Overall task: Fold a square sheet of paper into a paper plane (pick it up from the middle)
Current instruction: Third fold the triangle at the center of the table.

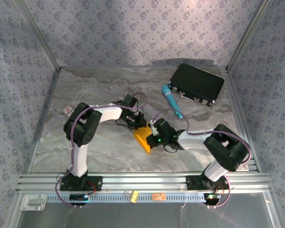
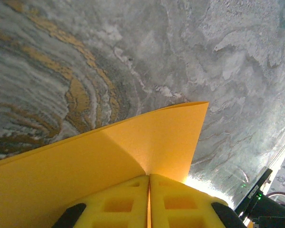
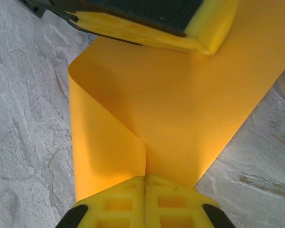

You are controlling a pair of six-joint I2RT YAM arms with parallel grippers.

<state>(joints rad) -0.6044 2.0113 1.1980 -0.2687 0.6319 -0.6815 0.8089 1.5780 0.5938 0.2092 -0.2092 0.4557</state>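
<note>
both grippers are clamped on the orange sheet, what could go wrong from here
1. The left gripper and right gripper both pinch the same square sheet of paper; if they pull apart, the thin sheet may tear or slip out of one grip.
2. The sheet bows in a loose curve between them, so pressing it flat from this shape could set a crooked crease.

I see the thin orange-yellow paper sheet (image 1: 143, 137) near the table's middle, plain and unmarked. It is partly folded, with one flap curling over in a soft, uncreased bend. The left gripper (image 2: 149, 202) and right gripper (image 3: 145, 199) pinch it from opposite sides.
</note>
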